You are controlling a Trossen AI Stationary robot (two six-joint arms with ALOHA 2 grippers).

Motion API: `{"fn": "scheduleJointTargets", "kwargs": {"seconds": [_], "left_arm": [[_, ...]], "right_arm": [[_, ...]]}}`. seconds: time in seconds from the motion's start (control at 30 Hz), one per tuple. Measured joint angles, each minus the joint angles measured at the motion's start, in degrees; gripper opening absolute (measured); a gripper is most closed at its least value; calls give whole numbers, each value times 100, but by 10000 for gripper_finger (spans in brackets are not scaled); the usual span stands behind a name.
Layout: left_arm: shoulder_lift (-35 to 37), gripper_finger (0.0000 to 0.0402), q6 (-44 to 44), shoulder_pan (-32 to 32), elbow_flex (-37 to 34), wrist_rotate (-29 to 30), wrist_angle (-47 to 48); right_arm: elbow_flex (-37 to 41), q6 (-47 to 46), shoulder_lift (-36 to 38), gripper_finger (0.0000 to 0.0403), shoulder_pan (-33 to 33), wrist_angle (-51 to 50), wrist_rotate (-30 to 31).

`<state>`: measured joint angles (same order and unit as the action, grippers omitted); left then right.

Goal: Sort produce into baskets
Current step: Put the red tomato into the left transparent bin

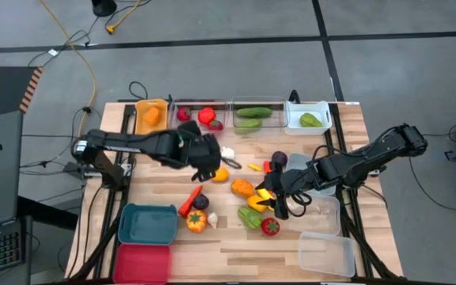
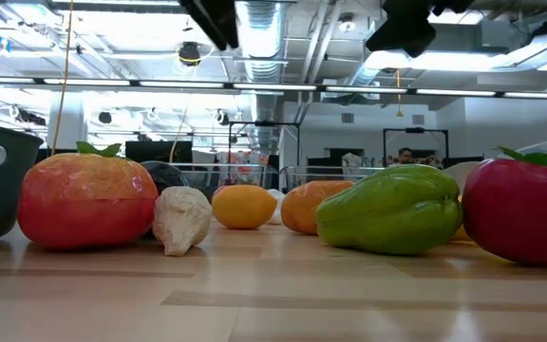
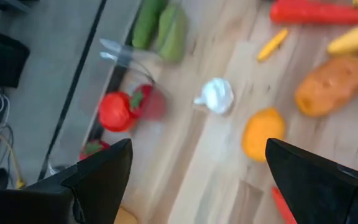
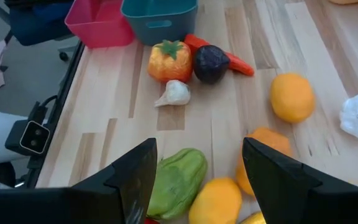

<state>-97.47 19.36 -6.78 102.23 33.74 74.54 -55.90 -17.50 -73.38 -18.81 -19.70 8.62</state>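
Observation:
Toy produce lies loose mid-table: an orange, white garlic, a green pepper, a red tomato and a yellow piece. My left gripper is open and empty above the table near the orange and the garlic. My right gripper is open above the yellow pieces, with the green pepper and a yellow fruit just below its fingers. I see no touch.
Along the far edge stand an orange-yellow bin, two clear bins holding red and green pieces, and a white bin. A teal bin and a red bin stand near left, clear bins near right.

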Motion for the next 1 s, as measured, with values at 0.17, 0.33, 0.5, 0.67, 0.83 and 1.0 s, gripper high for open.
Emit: {"fn": "scheduleJointTargets", "kwargs": {"seconds": [0.17, 0.33, 0.5, 0.67, 0.83, 1.0], "left_arm": [[0, 356, 337, -360, -790, -3, -491], [2, 356, 514, -649, -1458, -4, -1231], [0, 356, 747, -864, -1960, -18, -1877], [-1, 356, 924, -969, -2156, -65, -2208], [0, 356, 994, -999, -2156, -90, -2318], [-2, 356, 1002, -997, -2156, -92, -2402]], "right_arm": [[0, -466, 0, 266, 2, 0, -450], [0, -514, 0, 266, -79, 4, -1397], [0, -514, 0, 266, -375, -1, -1755], [0, -513, 2, 266, -723, 2, -1751], [-2, -497, 2, 266, -961, 0, -1628], [-2, -500, 2, 266, -970, 4, -1628]]}}
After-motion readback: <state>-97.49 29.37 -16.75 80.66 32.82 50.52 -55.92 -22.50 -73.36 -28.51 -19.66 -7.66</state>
